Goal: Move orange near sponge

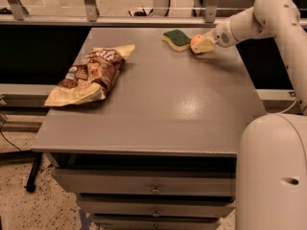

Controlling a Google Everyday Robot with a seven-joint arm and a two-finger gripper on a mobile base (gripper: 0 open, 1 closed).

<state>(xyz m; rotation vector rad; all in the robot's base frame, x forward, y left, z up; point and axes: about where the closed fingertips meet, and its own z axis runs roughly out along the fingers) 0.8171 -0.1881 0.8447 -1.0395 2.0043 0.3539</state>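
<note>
The place looked like a robot test lab rather than a home. A plain grey table [158,114] stood over metal drawers [153,188] on a speckled hard floor [19,210], with metal posts [88,1] along a rail behind it and a loose cable [7,140] on the ground at the left. A white robot arm [268,13] reached over the far right of the table top, where its gripper [200,44] was opening around an orange [195,39] just beside a sponge [176,38]. A snack bag [91,75] was the only other item laid out.
</note>
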